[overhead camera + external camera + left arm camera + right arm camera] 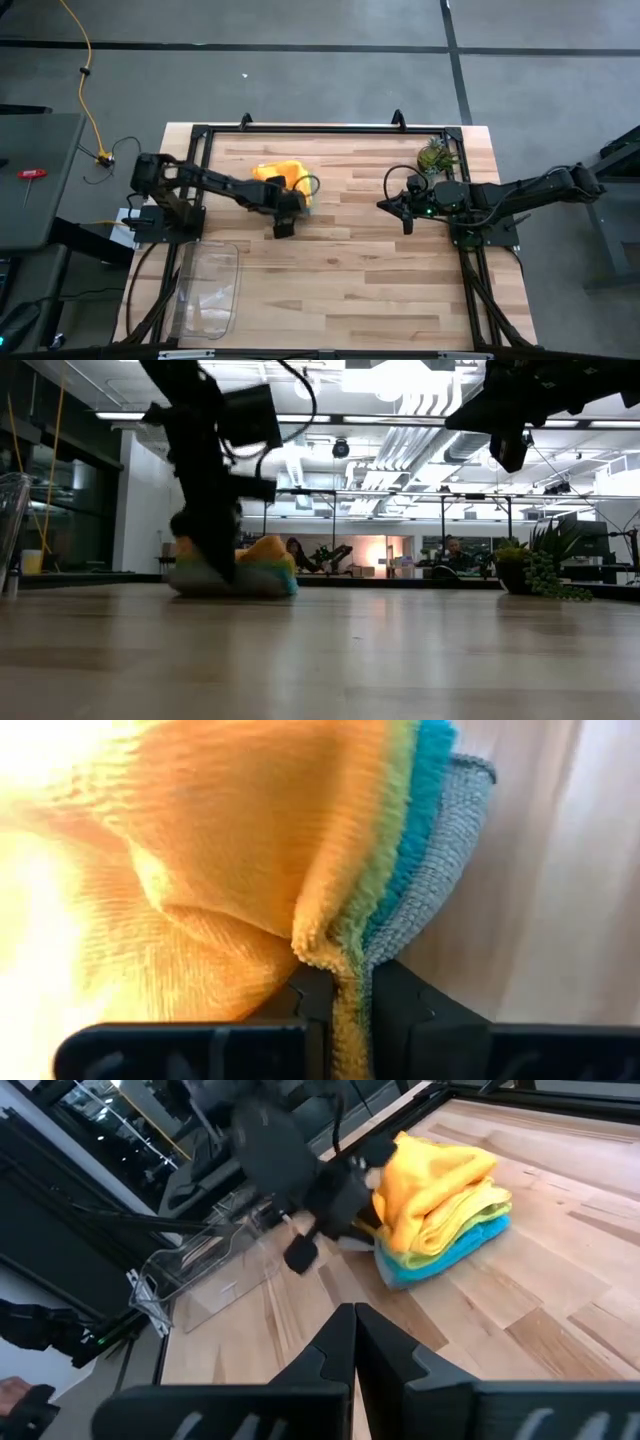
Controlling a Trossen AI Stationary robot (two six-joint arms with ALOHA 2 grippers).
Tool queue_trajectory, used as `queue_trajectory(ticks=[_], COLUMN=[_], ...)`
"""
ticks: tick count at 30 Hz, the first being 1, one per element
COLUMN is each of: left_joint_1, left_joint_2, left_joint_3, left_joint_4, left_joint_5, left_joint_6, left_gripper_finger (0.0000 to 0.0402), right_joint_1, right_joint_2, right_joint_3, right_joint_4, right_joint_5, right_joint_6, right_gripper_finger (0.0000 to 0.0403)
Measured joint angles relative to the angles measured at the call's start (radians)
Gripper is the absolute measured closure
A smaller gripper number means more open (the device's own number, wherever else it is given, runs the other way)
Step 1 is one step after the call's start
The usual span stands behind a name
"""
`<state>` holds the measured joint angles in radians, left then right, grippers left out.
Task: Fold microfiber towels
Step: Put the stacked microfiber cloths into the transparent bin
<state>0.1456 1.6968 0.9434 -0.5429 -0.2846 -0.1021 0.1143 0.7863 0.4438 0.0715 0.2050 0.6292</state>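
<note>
My left claw (291,204) reaches across the worktop (340,290) toward the microfiber towels (280,176), which lie in a loose pile on the left half of the board, up toward eleven o'clock from its middle. In my left wrist view the two dark fingers (395,995) are clenched on a hanging fold of the pile: the orange cloth (230,850) bulges on top, with the lime green edge (372,880), the teal blue edge (425,810) and the grey cloth (450,860) layered just beside it. The pinched strip between my fingers looks orange to green.

From my right wrist the pile (440,1205) shows yellow uppermost, then pale green, then teal against the wood, with my left arm just beside it.

My right claw (404,212) hangs above the worktop at about three o'clock, well apart from the towels, its fingers pressed together on nothing. A small plant (436,155) stands near it, and a clear tray (208,290) lies at seven o'clock.
</note>
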Motion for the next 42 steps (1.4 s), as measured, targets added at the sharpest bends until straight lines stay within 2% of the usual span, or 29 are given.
queue_trajectory(ticks=[9, 16, 30, 38, 42], left_joint_1=[0.084, 0.120, 0.123, 0.122, 0.088], left_joint_2=[-0.214, -0.292, -0.314, -0.315, -0.315], left_joint_3=[0.064, 0.131, 0.263, 0.436, 0.551], left_joint_4=[-0.114, -0.252, -0.400, -0.568, -0.693], left_joint_5=[0.118, 0.150, 0.146, 0.141, 0.137], left_joint_6=[0.068, 0.117, 0.222, 0.312, 0.289], left_gripper_finger=[0.0380, 0.0380, 0.0380, 0.0380, 0.0380], right_joint_1=[0.000, 0.000, 0.000, -0.002, -0.002], right_joint_2=[0.000, 0.000, 0.000, 0.000, 0.000], right_joint_3=[0.000, 0.000, 0.000, 0.000, 0.000], right_joint_4=[0.000, 0.006, 0.007, 0.006, 0.006], right_joint_5=[0.002, 0.005, 0.006, 0.035, 0.062], right_joint_6=[0.000, 0.000, 0.000, -0.008, -0.021], right_gripper_finger=[0.0403, 0.0403, 0.0403, 0.0403, 0.0403])
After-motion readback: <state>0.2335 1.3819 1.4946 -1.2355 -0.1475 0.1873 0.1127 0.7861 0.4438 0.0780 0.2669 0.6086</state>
